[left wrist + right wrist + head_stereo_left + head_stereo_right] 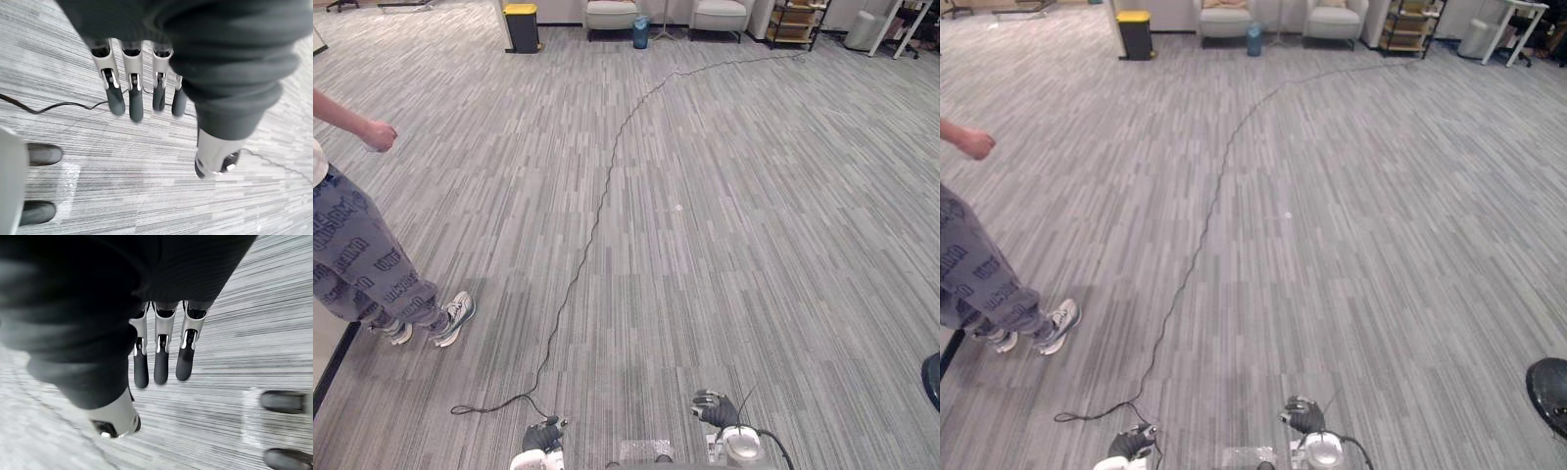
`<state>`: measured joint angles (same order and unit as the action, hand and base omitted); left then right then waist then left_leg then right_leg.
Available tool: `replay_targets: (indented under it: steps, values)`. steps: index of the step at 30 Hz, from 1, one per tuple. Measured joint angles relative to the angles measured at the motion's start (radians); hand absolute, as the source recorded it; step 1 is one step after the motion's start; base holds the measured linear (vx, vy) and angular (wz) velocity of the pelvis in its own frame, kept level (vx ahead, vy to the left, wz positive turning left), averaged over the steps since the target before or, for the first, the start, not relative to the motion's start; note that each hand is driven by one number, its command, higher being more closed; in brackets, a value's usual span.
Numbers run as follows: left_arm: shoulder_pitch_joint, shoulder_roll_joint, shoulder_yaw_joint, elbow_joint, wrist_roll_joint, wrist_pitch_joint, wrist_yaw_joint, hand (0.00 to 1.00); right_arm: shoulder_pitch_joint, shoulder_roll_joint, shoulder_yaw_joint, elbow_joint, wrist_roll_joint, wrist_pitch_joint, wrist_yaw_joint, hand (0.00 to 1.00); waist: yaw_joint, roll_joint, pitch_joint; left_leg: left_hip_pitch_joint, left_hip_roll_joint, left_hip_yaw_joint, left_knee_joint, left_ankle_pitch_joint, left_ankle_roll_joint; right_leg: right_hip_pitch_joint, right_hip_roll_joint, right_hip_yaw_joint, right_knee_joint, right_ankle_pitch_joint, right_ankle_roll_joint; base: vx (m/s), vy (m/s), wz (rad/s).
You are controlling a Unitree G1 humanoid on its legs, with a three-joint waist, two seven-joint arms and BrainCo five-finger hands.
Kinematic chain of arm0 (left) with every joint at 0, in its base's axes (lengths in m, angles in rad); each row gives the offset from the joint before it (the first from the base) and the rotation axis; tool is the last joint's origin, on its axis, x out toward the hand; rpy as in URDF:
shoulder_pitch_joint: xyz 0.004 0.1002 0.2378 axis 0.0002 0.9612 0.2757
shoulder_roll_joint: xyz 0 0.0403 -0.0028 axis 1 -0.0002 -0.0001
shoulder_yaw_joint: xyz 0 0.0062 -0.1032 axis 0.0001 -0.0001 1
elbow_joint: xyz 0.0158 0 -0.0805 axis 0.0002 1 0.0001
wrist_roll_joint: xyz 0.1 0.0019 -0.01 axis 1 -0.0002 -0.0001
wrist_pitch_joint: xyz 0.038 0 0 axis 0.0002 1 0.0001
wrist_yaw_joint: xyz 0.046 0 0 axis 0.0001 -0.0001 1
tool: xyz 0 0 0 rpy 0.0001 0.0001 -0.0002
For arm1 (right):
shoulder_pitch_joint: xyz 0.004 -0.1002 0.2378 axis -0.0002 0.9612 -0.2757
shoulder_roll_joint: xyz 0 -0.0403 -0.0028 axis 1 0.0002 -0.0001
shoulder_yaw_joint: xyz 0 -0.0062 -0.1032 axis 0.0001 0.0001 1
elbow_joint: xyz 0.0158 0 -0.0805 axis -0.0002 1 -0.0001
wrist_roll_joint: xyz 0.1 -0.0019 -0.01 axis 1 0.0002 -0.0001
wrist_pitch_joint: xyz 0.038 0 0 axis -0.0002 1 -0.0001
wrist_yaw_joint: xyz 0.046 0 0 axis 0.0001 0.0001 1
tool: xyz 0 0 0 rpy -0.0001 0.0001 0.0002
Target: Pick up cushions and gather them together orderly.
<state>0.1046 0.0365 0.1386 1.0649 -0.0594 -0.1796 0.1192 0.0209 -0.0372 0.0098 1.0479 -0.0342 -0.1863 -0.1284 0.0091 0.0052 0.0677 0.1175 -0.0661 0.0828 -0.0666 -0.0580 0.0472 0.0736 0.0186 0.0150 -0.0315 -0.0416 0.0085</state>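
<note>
My left hand (pixel 544 436) and right hand (pixel 715 406) hang low at the near edge of the eye views, over grey striped carpet. In the left wrist view the left hand's fingers (pixel 136 98) are straight and hold nothing. The right hand's fingers (pixel 161 357) are straight and empty too. A dark rounded thing (pixel 1549 390) lies on the floor at the far right, cut off by the picture's edge; whether it is a cushion I cannot tell. Both hands are well apart from it.
A person (pixel 362 264) in patterned trousers and white shoes (pixel 450 318) stands on the left. At the far wall are a yellow-topped bin (pixel 521 26), two pale armchairs (pixel 612 15), a small blue bin (pixel 640 31) and a shelf unit (pixel 793 22).
</note>
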Motion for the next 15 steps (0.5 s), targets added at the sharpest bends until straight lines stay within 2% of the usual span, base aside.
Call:
replay_targets:
  steps: [7,15]
  values:
    - [-0.008,-0.001,0.002,0.028,-0.001,0.015,-0.006,0.00,-0.001,-0.001,-0.088,0.040,0.046,0.012,-0.001,0.00,0.000,0.008,-0.007,0.018,-0.001,-0.014,-0.035,0.018,0.003,0.012,0.000,-0.015,-0.002,-0.004,0.004,-0.01,-0.012,0.05]
    - [-0.009,-0.002,0.020,0.031,-0.001,0.017,-0.009,0.00,0.000,-0.003,-0.164,0.081,0.078,0.021,0.000,0.00,0.000,0.001,-0.010,0.024,-0.009,-0.061,-0.036,0.023,0.008,0.029,-0.010,-0.066,-0.008,-0.014,0.018,0.01,0.006,0.20]
